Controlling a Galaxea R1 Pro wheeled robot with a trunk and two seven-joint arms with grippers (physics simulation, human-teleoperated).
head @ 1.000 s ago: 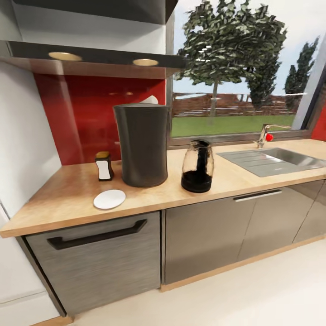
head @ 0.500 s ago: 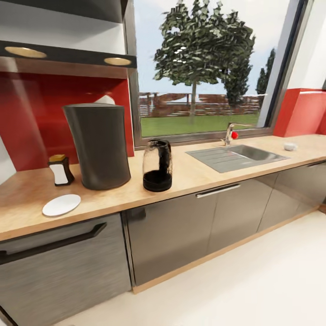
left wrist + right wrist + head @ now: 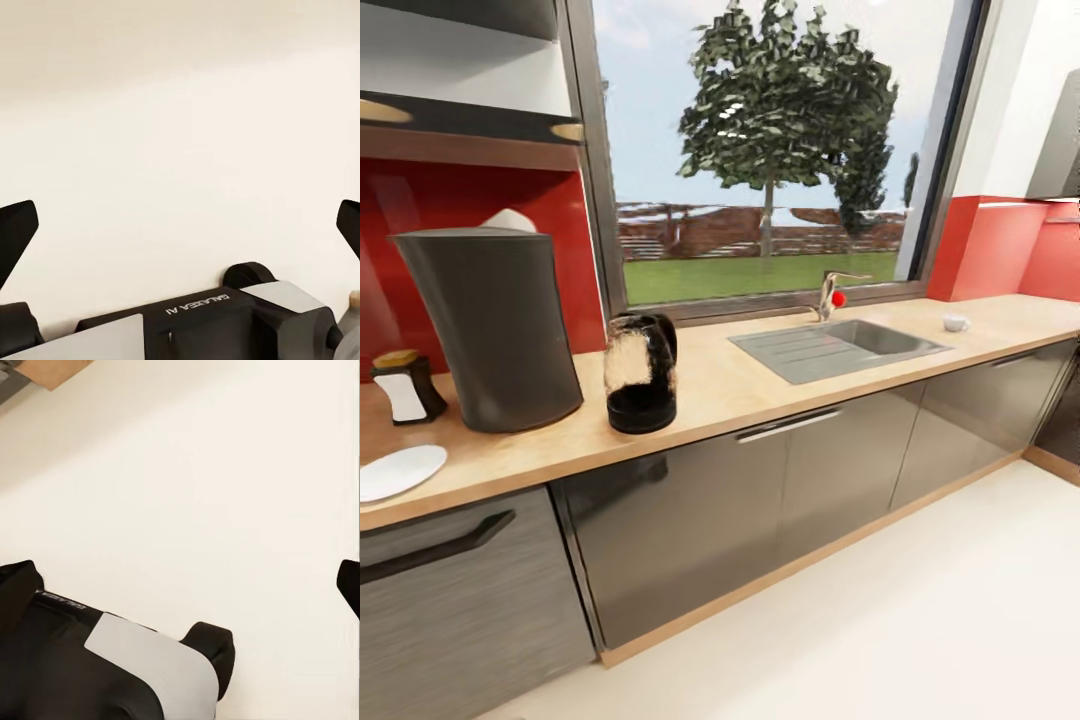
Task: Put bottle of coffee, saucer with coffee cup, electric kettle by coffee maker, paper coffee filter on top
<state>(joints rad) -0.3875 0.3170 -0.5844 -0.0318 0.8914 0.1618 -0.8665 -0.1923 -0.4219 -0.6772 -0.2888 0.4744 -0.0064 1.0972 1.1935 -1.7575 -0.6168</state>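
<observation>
The coffee cup (image 3: 956, 323) sits far along the table (image 3: 740, 385) past the sink (image 3: 835, 347), well apart from the saucer (image 3: 398, 472) beside the coffee maker (image 3: 490, 325). Both grippers, left (image 3: 180, 232) and right (image 3: 180, 581), hang wide and empty over the floor; a hurried reach could tip the cup.

Big window (image 3: 770, 160) straight ahead, tree and green lawn outside in daylight. Red backsplash (image 3: 1000, 245) on both sides of it. Steel sink (image 3: 835, 348) with a tap (image 3: 828, 295) sits below. Glossy grey cabinets (image 3: 760, 510) run along, pale floor (image 3: 920, 640) up close.
</observation>
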